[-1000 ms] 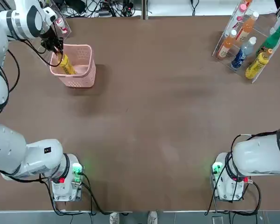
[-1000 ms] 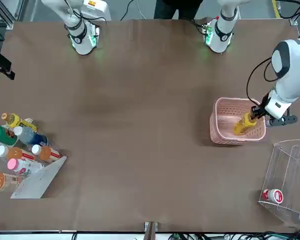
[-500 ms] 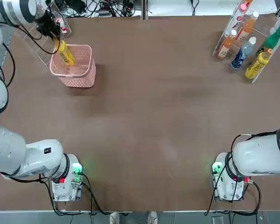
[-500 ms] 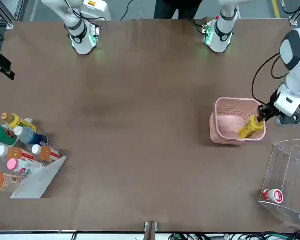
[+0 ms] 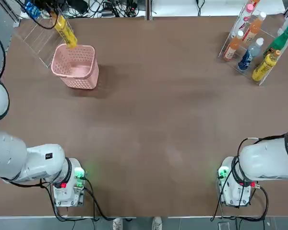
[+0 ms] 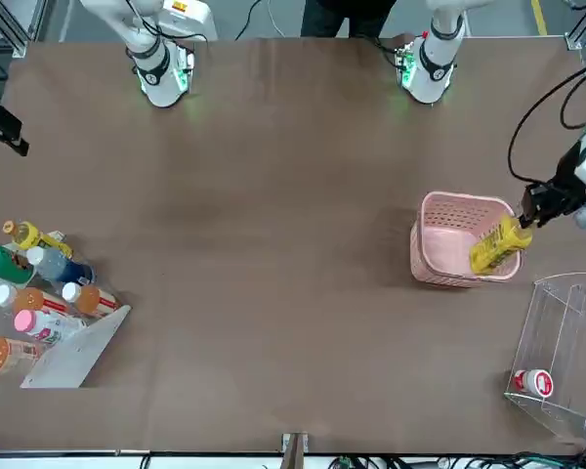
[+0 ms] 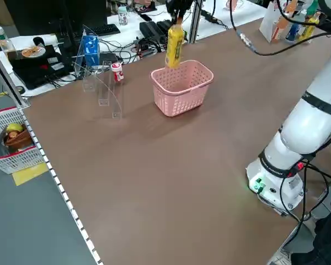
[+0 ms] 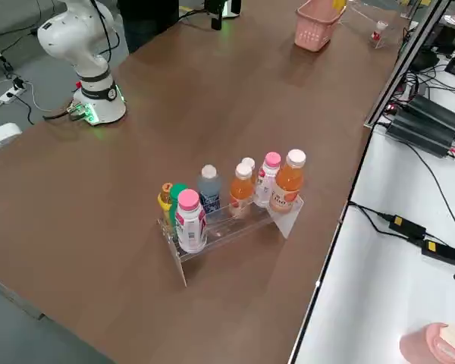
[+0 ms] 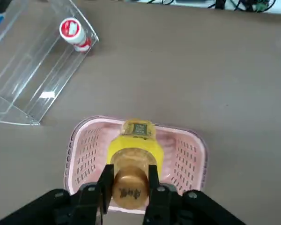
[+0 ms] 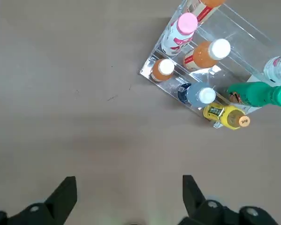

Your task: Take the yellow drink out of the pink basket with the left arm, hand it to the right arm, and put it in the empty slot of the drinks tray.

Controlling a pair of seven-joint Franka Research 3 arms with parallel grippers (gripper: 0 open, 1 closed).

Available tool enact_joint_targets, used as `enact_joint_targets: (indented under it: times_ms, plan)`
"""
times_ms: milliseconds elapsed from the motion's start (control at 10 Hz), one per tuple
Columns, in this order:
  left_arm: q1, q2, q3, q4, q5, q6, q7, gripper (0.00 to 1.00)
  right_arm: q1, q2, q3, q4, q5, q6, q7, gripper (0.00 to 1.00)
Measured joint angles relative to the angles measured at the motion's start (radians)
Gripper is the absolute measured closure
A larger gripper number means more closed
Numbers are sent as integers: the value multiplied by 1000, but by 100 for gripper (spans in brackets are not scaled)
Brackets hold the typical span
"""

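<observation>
Between the left tool's (image 9: 129,190) closed fingers hangs the yellow drink (image 9: 132,154), gripped at its cap and lifted clear above the pink basket (image 9: 189,154) directly beneath. Farther off, the right tool (image 10: 126,192) hovers wide open and empty, the drinks tray (image 10: 210,70) ahead of it on the bench (image 10: 75,93).
</observation>
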Motion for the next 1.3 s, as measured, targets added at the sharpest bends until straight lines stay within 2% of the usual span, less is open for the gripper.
enact_joint_targets:
  times_ms: [300, 700, 1300]
  plan:
    - [-8, 7, 0, 90, 0, -64, 0, 67, 0, 0, 0, 0, 0, 0, 0, 0]
    - [-36, 57, -4, 231, 0, -167, -27, 67, -1, 0, 0, 0, 0, 0, 0, 0]
    - [-50, 104, -126, 274, -1, -175, -96, 67, -4, 0, -1, 0, 0, 1, 0, 0]
